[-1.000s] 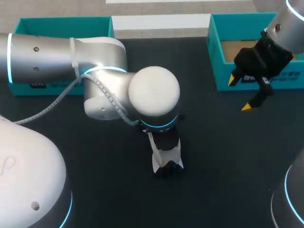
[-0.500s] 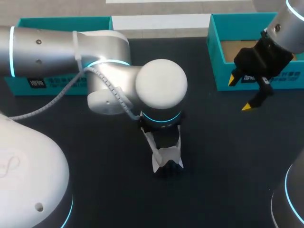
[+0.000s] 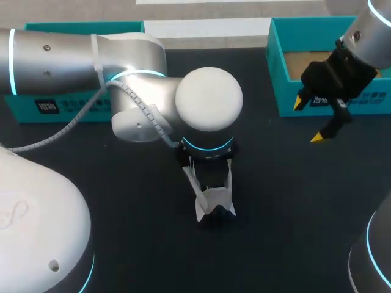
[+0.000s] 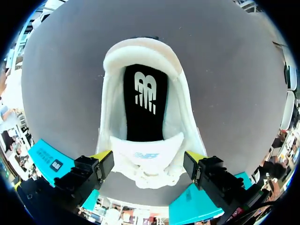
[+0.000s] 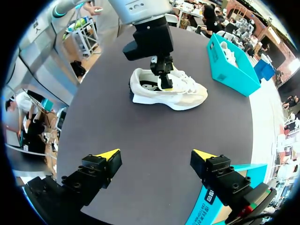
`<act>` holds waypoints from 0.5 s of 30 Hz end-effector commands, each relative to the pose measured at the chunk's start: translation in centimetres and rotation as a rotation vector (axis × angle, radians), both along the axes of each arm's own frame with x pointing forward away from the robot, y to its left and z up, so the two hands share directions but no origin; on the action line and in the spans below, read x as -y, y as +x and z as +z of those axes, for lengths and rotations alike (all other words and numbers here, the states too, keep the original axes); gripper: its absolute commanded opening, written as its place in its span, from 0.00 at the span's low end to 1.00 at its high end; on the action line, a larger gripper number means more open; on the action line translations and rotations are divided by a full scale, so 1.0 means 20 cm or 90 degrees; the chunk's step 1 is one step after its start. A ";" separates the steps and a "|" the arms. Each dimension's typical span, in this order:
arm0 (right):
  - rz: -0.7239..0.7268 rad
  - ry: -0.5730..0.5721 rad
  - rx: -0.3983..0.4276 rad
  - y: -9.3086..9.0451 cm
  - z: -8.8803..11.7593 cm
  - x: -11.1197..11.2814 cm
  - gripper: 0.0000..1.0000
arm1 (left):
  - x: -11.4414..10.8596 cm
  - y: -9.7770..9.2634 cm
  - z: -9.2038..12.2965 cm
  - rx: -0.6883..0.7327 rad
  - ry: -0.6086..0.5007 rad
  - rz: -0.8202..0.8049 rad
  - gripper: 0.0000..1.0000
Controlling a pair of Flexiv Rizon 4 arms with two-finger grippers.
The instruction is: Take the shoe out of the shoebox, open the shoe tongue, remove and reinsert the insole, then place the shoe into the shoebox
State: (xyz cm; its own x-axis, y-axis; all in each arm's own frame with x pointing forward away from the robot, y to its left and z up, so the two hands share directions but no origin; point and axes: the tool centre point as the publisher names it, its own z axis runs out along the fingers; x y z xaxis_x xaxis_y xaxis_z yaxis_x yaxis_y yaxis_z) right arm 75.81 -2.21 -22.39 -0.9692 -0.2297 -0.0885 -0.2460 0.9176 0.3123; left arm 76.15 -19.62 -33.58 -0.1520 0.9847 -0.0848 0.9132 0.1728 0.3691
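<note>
A white shoe lies on the dark table near the middle, with its black insole showing inside the opening. Its tongue is folded up toward the laces. My left gripper hangs straight over the shoe, open, one yellow-tipped finger on each side of the tongue and gripping nothing. In the head view my left wrist covers most of the shoe. The right wrist view shows the shoe side-on under the left gripper. My right gripper is open and empty above the table, beside the right shoebox.
A second teal shoebox stands at the back left, and the right wrist view shows a white shoe inside that box. Bare dark table lies between the shoe and my right gripper.
My left gripper has opened and let go of the tongue, and the left wrist has shifted slightly back from the shoe. The right arm has not moved.
</note>
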 end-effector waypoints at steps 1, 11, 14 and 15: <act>0.000 -0.001 -0.001 0.00 0.00 0.00 1.00 | -0.02 0.04 0.05 -0.012 -0.014 0.008 1.00; 0.000 -0.001 -0.001 0.00 0.00 0.00 1.00 | -0.02 0.08 0.11 -0.025 -0.036 0.015 0.55; 0.000 -0.001 -0.001 0.00 0.00 0.00 1.00 | -0.02 0.06 0.11 -0.026 -0.037 0.008 0.58; 0.000 -0.001 -0.001 0.00 0.00 0.00 1.00 | -0.01 0.06 0.11 -0.024 -0.037 0.007 0.53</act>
State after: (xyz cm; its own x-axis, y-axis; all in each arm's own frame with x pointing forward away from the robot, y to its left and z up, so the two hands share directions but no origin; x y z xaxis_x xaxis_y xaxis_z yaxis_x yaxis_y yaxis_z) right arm 75.81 -2.21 -22.38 -0.9692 -0.2297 -0.0885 -0.2460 0.9176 0.3123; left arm 77.64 -19.76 -31.45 -0.1711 0.9766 -0.1305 0.9253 0.2048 0.3193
